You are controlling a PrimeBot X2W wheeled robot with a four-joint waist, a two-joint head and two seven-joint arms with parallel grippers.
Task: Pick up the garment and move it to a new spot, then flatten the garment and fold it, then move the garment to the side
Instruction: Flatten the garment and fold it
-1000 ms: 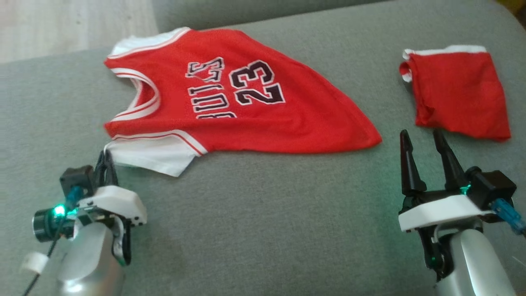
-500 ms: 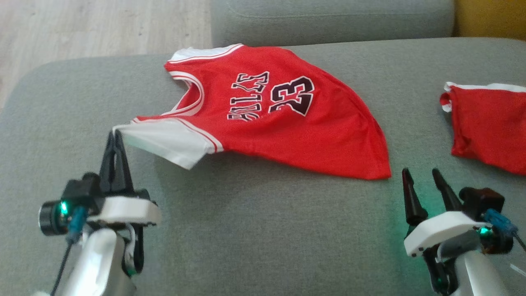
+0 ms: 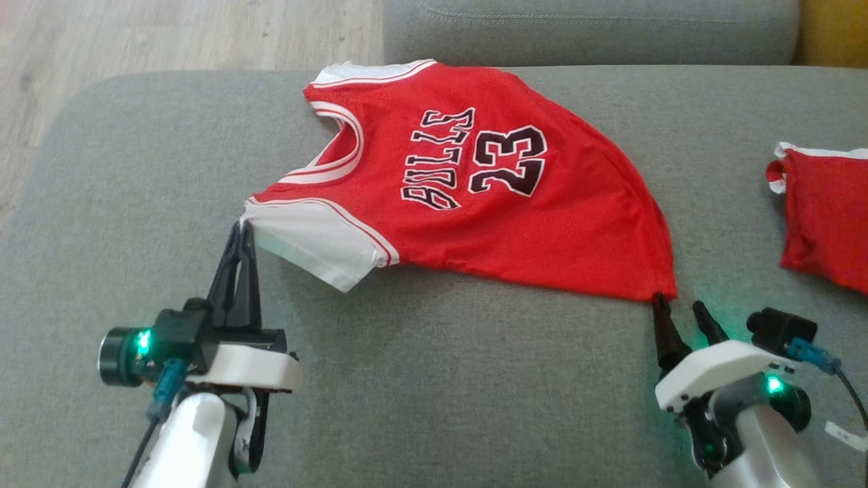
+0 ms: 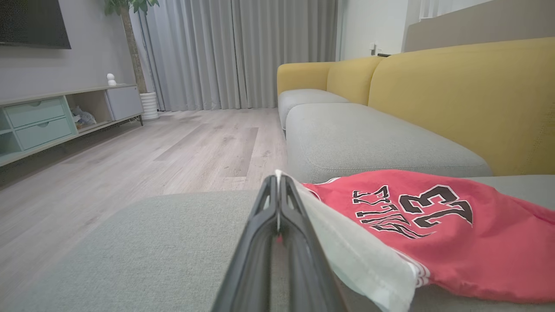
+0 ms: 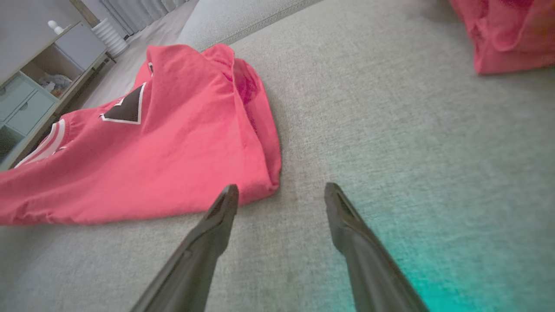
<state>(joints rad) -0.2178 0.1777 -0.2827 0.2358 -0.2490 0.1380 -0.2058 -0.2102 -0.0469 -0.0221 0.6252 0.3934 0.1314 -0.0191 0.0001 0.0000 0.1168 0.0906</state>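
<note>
**Jersey held by one sleeve, hem corner free at the other arm**

Head view: the jersey (image 3: 488, 217) lies on the grey sofa cushion (image 3: 441, 379), long axis left to right. The left gripper (image 3: 241, 229) is clamped on its white sleeve edge, and the right gripper (image 3: 677, 301), jaws apart, sits just below the hem corner. Left wrist view: closed fingers pinch white cloth. Right wrist view: the corner lies just ahead, towards that view's left finger, so it looks like the right arm's to take.

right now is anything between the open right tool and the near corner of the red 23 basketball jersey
Nothing visible. The right tool sits open right at the hem corner of the red mesh basketball jersey, over bare grey fabric sofa cushion. The second red garment lies apart, further right.
</note>
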